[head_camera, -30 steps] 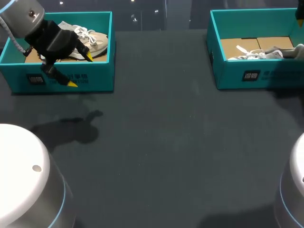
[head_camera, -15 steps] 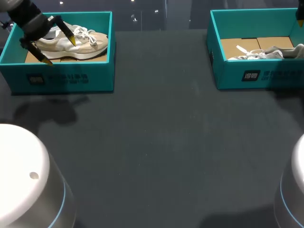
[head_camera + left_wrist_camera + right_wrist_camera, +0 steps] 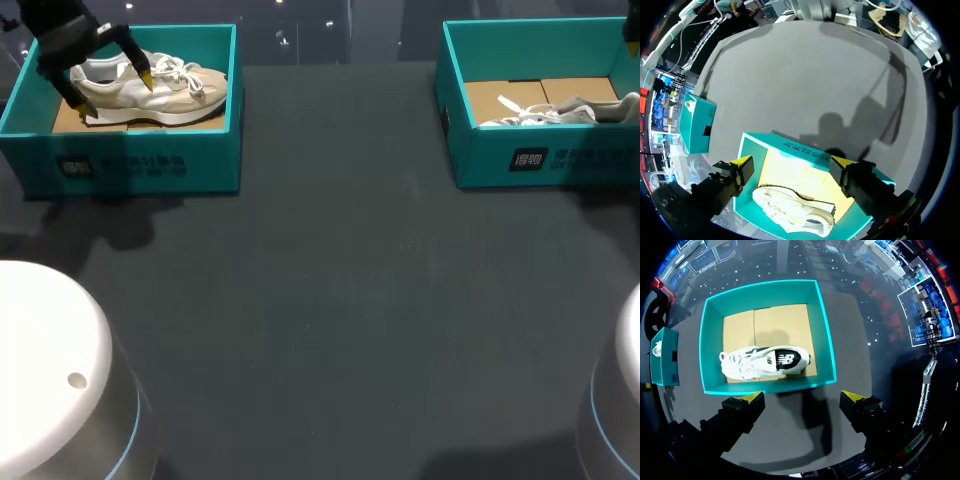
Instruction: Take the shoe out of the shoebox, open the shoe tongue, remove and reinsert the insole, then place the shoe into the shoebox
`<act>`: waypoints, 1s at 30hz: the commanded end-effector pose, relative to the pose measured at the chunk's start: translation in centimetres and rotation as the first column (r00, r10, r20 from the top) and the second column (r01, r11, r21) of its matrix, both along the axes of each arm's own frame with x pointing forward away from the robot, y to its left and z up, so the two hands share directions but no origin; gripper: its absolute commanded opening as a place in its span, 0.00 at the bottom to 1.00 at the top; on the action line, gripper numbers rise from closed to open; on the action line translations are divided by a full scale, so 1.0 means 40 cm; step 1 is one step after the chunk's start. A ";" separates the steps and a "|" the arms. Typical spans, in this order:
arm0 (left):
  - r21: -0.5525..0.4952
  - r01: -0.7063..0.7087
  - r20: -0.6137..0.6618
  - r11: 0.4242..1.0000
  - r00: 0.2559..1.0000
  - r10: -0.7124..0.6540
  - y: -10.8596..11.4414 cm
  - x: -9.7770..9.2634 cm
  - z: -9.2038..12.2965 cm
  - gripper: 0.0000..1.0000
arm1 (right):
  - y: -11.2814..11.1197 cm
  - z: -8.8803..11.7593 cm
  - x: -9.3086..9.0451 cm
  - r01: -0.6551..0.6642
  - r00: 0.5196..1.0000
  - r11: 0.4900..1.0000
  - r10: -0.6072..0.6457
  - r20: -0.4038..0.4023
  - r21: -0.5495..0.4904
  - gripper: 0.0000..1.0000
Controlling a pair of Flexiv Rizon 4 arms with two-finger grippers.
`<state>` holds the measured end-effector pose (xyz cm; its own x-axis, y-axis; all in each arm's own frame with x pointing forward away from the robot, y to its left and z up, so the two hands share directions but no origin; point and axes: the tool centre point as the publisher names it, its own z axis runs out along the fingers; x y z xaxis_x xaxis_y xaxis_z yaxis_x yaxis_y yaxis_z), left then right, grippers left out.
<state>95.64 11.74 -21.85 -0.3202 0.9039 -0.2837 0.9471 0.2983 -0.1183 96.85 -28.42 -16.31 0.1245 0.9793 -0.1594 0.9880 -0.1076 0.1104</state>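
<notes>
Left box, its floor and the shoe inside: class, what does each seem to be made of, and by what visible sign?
Left box: probably thin card, matte teal; straight flat walls.
Floor: plain brown cardboard, dull and flat.
Shoe: cream fabric or suede, I think, with white laces; soft matte look, exact textile unclear.

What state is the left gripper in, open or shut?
Open: the left gripper has its tips wide apart above the shoe.
</notes>
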 end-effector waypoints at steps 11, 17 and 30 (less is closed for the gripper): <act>0.234 0.071 0.125 0.970 0.987 -0.102 0.131 0.148 -0.042 1.00 | 0.000 0.001 0.000 0.000 1.000 1.000 0.000 0.000 0.000 1.00; 0.232 0.066 0.128 0.970 0.987 -0.098 0.205 0.262 -0.042 1.00 | 0.000 0.001 0.000 0.000 1.000 1.000 0.000 0.000 0.000 1.00; 0.237 0.128 0.106 0.963 0.982 -0.156 0.254 0.300 -0.022 1.00 | 0.000 0.001 0.000 0.000 1.000 1.000 0.000 0.000 0.000 1.00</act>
